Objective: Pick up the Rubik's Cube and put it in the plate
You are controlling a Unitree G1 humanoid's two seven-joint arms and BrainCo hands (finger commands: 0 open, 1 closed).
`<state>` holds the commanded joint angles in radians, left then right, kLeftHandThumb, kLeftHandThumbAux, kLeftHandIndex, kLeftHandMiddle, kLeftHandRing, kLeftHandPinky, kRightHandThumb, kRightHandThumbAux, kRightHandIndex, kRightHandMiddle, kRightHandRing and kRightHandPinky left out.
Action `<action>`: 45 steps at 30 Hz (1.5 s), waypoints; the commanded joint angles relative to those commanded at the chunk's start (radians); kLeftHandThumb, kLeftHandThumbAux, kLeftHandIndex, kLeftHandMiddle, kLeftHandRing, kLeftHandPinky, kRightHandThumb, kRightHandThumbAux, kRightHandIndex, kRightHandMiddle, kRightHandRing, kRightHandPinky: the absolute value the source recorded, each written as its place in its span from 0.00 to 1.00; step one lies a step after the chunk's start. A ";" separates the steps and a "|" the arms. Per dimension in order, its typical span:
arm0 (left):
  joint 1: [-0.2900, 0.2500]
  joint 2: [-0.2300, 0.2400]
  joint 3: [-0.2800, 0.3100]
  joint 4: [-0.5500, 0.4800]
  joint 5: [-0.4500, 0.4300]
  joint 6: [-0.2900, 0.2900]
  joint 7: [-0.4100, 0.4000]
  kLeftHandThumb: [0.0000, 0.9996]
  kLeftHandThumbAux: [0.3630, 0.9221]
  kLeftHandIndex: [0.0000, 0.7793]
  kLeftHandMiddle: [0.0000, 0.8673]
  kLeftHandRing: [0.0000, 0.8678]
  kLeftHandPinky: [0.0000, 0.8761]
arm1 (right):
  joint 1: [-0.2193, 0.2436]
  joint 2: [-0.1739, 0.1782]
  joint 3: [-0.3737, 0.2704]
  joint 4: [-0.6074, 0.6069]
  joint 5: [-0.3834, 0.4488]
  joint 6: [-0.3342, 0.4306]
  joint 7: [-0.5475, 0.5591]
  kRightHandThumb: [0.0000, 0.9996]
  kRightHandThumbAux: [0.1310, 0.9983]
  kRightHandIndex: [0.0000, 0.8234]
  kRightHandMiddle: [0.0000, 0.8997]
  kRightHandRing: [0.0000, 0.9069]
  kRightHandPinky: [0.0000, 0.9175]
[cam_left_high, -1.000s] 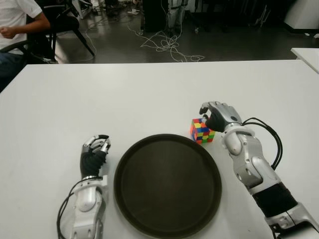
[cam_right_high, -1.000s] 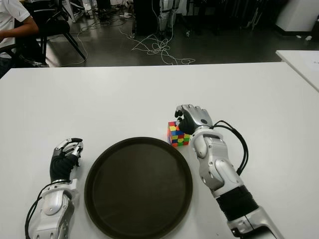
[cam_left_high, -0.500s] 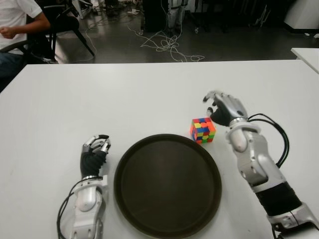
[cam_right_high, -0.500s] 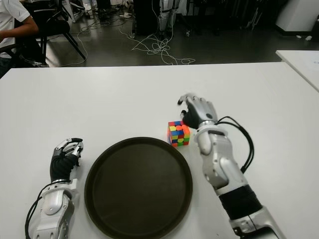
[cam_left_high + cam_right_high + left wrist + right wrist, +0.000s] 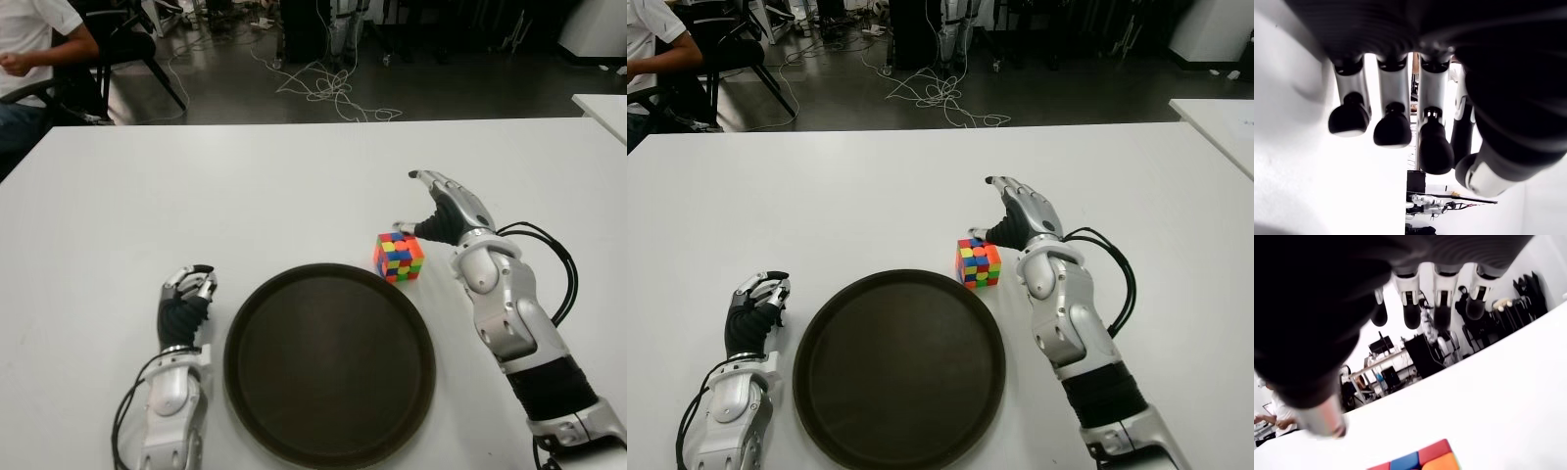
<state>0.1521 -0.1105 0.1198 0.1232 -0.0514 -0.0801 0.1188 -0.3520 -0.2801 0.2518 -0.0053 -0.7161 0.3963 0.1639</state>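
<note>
Far left, the left hand (image 5: pixel 186 294) shows beside the dark round plate (image 5: pixel 328 362), on the plate's left, fingers (image 5: pixel 1393 129) curled in loosely with nothing in them. The plate sits in the middle of the white tabletop (image 5: pixel 245 186), nothing in it. Just past its far-right rim is the Rubik's Cube (image 5: pixel 398 255), sitting flat on the tabletop, close to the plate. Then the right hand (image 5: pixel 446 213) is on the cube's right and slightly behind it, fingers (image 5: pixel 1004 186) stretched out straight and spread, not gripping anything. The thumb tip comes down right by the cube's top far corner; can't tell if it actually touches. A person (image 5: pixel 34 44) sits in the far left background.
</note>
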 joint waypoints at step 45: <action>0.000 0.004 -0.009 0.006 0.020 -0.002 0.016 0.71 0.61 0.57 0.92 0.95 0.94 | 0.000 -0.105 0.049 -0.084 -0.015 -0.007 0.196 0.00 0.62 0.00 0.00 0.00 0.00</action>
<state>0.1521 -0.1060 0.1106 0.1290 -0.0315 -0.0824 0.1349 -0.3522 -0.3854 0.3011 -0.0894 -0.7309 0.3891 0.3598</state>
